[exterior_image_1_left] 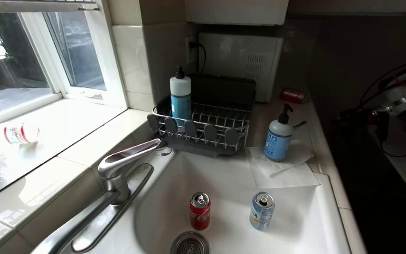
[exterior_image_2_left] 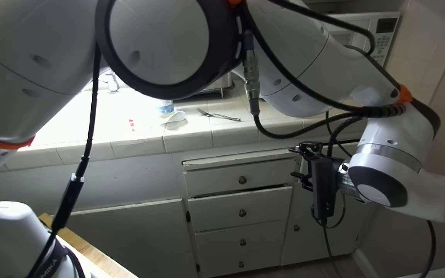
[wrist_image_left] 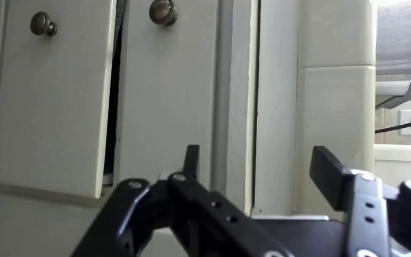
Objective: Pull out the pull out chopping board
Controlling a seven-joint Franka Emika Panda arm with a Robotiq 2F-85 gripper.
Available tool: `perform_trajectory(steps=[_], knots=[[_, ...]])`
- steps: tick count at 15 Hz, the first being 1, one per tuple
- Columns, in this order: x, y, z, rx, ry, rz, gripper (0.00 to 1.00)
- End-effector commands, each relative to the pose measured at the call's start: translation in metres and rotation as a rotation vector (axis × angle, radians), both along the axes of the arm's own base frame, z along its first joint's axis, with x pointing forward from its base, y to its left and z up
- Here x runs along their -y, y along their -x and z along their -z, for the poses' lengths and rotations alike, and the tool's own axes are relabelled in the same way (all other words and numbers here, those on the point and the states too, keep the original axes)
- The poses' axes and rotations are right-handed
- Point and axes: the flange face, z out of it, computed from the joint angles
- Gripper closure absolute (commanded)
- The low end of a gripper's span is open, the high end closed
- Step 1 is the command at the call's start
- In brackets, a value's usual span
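Note:
The pull-out chopping board shows as a thin, worn white front above the top drawer, just under the counter, in an exterior view. In the wrist view, it is the upright pale strip beside a dark gap. It looks slid in, or nearly so. My gripper is open and empty, near the board's right end. In the wrist view, the fingers are spread on either side of the board's strip, with no visible contact. The gripper is dark and unclear in an exterior view.
The top drawer and a slightly open second drawer have round knobs below the board. The tiled counter edge overhangs above. A fork and soap bottle stand or lie on the counter. Cans stand in the sink.

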Motion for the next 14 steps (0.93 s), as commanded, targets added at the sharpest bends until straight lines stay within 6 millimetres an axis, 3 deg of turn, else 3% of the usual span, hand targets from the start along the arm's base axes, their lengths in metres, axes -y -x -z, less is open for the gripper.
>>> perform_trajectory(steps=[1,7,10,11,14], knots=[[-0.025,0.001,0.021,-0.018,-0.083,-0.026,0.00],[-0.050,-0.001,0.051,0.039,-0.235,0.025,0.00],[-0.059,-0.004,0.049,0.061,-0.324,0.073,0.00],[-0.055,-0.007,0.051,0.053,-0.263,0.042,0.00],[-0.058,-0.007,0.052,0.060,-0.289,0.056,0.00]])
